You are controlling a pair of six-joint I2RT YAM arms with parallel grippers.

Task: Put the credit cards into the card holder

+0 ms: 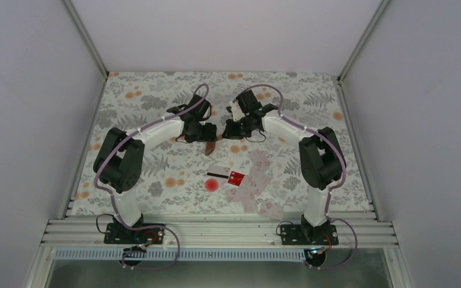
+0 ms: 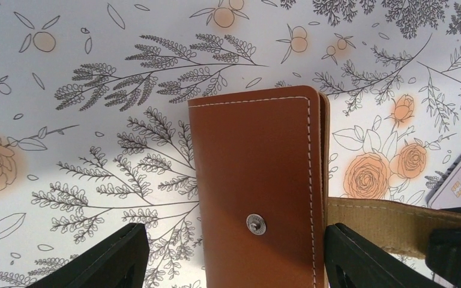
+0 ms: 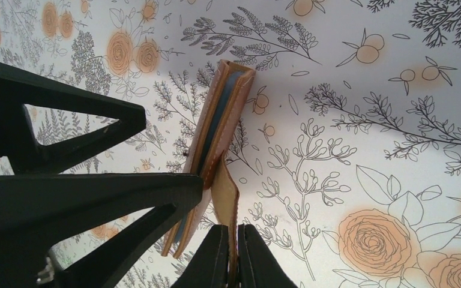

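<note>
Nearest to you, the credit cards (image 1: 258,180) lie spread on the flowered table (image 1: 156,96), most of them pale. One red card (image 1: 236,177) lies just beside a card with a black stripe (image 1: 219,172), and a round red spot (image 1: 211,185) is near them. Farther back, between both arms, you see the card holder (image 1: 212,146), brown leather, raised on its edge above the cloth. I cannot tell if any card is inside. Your left gripper (image 2: 235,231) stands wide around the holder: one finger (image 2: 360,258) is at the stitched edge, the other (image 2: 102,261) is apart from it. Your right gripper (image 3: 235,240) is pinched tight on the paler flap (image 2: 384,222) of the holder.
</note>
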